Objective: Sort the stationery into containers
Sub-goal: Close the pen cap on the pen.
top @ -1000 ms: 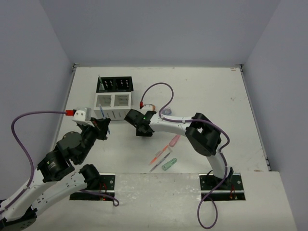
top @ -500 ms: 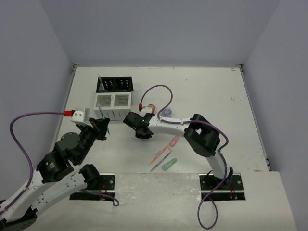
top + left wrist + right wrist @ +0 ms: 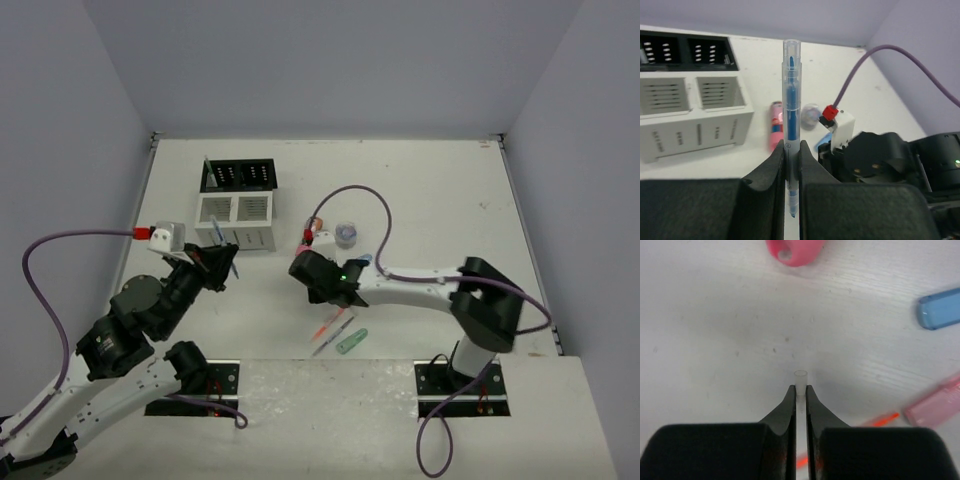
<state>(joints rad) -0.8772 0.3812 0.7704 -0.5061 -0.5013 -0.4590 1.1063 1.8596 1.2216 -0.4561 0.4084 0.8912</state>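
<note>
Left gripper (image 3: 791,152): fingers pinched tight on a blue pen (image 3: 791,100), which stands upright between them.
Blue pen's place: held just in front of the white box (image 3: 235,222), near its right corner.
Right gripper (image 3: 800,389): fingers all but closed, nipping the tip of a clear-ended pen (image 3: 800,375) low over the table (image 3: 700,340); I cannot tell which pen it is.
Organiser: the white box has two compartments and is joined to a black rack (image 3: 240,175) behind it.
Around the right fingers: a pink tube (image 3: 795,250) lies just beyond, a blue capsule (image 3: 940,310) and a pink capsule (image 3: 935,407) lie to the right, and an orange pen (image 3: 882,419) runs behind.
Roll (image 3: 347,235): near the pink tube.
Green capsule (image 3: 352,341): on the table nearer the arm bases.
</note>
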